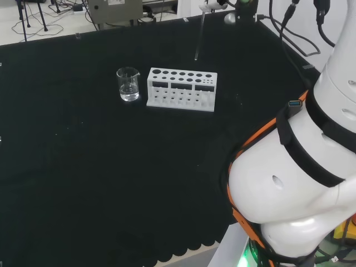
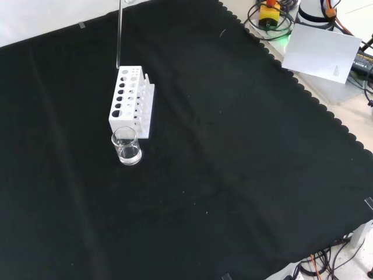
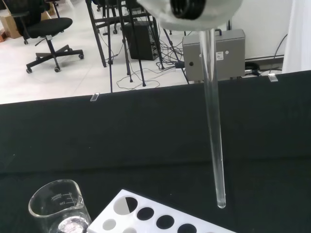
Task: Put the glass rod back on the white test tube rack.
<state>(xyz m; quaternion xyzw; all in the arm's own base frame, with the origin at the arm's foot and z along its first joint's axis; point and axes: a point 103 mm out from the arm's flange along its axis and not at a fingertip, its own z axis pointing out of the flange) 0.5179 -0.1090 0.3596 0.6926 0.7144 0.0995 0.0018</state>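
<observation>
A clear glass rod [image 1: 198, 36] hangs upright in the air from my hand [image 1: 213, 6] at the head view's top edge, with the hand shut on its upper end. Its lower tip hovers just above and behind the right part of the white test tube rack [image 1: 181, 89]. In the front view the rod [image 2: 119, 35] comes down from the top edge and ends over the far end of the rack [image 2: 131, 99]. The wrist view has the rod [image 3: 214, 121] reaching down from the blurred white hand [image 3: 194, 12] to just beyond the rack's holes [image 3: 155, 216].
A small glass beaker [image 1: 128, 84] with a little clear liquid stands close to the rack's left end in the head view; it also stands in front of the rack in the front view [image 2: 126, 146]. The arm's white links [image 1: 300, 183] rise at the head view's right.
</observation>
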